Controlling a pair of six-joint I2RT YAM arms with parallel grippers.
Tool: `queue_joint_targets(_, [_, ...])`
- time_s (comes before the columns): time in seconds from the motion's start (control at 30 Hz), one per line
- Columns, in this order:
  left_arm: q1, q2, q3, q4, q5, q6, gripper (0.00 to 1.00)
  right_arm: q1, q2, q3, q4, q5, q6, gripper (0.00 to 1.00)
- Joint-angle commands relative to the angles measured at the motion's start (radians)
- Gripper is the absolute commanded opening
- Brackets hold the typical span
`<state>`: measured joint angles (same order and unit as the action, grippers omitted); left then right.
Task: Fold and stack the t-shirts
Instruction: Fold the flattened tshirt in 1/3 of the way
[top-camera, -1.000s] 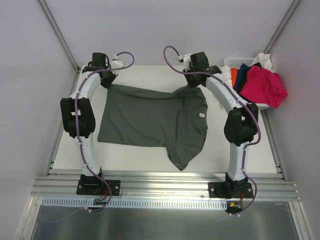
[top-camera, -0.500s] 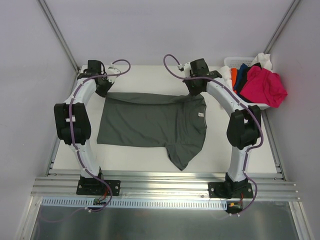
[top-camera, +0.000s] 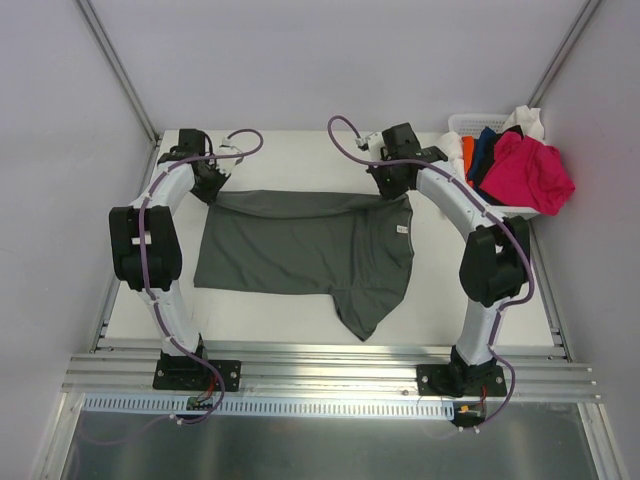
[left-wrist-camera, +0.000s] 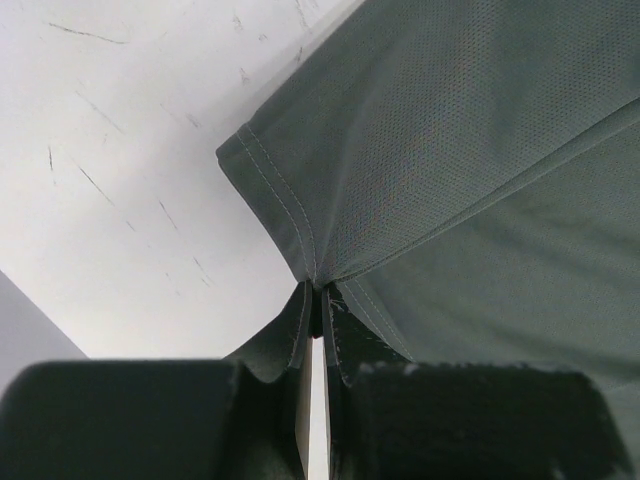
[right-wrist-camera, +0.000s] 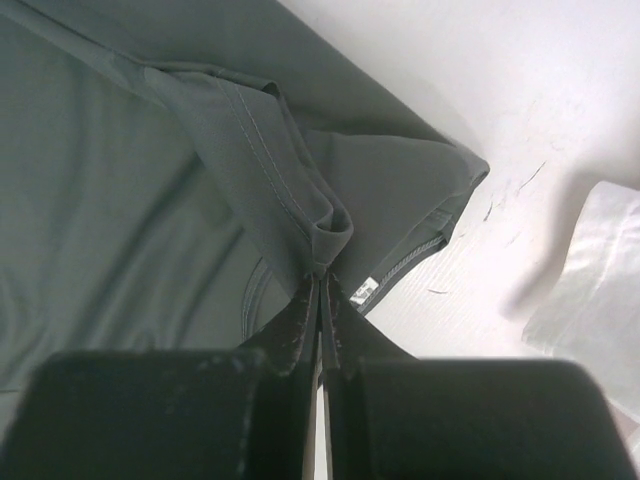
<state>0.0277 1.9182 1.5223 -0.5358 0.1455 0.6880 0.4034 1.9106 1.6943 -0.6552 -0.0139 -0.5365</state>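
The left gripper (top-camera: 207, 186) and right gripper (top-camera: 389, 187) each pinch the far edge of the grey shirt (top-camera: 300, 245) (stretched crosswise between them), and its body lies nearward.

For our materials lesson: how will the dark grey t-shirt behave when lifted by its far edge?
Probably floppy: the dark grey t-shirt sags between the left fingers and right fingers. Likely light: small pinches hold it.

Left end effector (left-wrist-camera: 316, 308) and right end effector (right-wrist-camera: 322, 288), far forward, pinched closed.
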Motion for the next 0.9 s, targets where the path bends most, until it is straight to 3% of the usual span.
queue_joint_targets(0.0, [0.005, -0.071, -0.007, -0.003, 0.017, -0.005, 0.00, 0.006, -0.085, -0.031, -0.018, -0.024, -0.010, 0.01])
queue_joint_targets(0.37, [0.006, -0.090, -0.062, -0.006, 0.022, -0.013, 0.01, 0.012, -0.099, -0.077, -0.017, -0.034, -0.014, 0.01])
queue_joint_targets(0.43, [0.005, -0.090, -0.077, -0.007, 0.028, -0.024, 0.12, 0.011, -0.082, -0.085, -0.024, -0.072, -0.019, 0.01])
queue_joint_targets(0.47, [0.005, -0.091, -0.080, -0.009, 0.031, -0.031, 0.38, 0.011, -0.075, -0.090, -0.030, -0.086, -0.022, 0.10])
queue_joint_targets(0.5, [0.005, -0.093, -0.085, -0.010, 0.028, -0.054, 0.51, 0.011, -0.067, -0.091, -0.037, -0.095, -0.025, 0.20])
queue_joint_targets(0.53, [0.005, -0.096, -0.089, -0.012, 0.028, -0.065, 0.62, 0.011, -0.056, -0.085, -0.044, -0.109, -0.023, 0.40])
queue_joint_targets(0.57, [0.006, -0.100, -0.094, -0.012, 0.029, -0.073, 0.75, 0.009, -0.061, -0.082, -0.055, -0.112, -0.025, 0.47])
queue_joint_targets(0.63, [0.005, -0.120, -0.099, -0.012, 0.042, -0.094, 0.81, 0.009, -0.074, -0.076, -0.057, -0.107, -0.023, 0.61])
queue_joint_targets(0.73, [0.003, -0.140, -0.077, -0.012, 0.057, -0.123, 0.83, 0.009, -0.084, -0.045, -0.054, -0.078, -0.026, 0.68])
queue_joint_targets(0.87, [-0.008, -0.125, -0.022, -0.018, 0.103, -0.172, 0.85, 0.006, -0.039, 0.014, -0.052, -0.072, -0.036, 0.70])
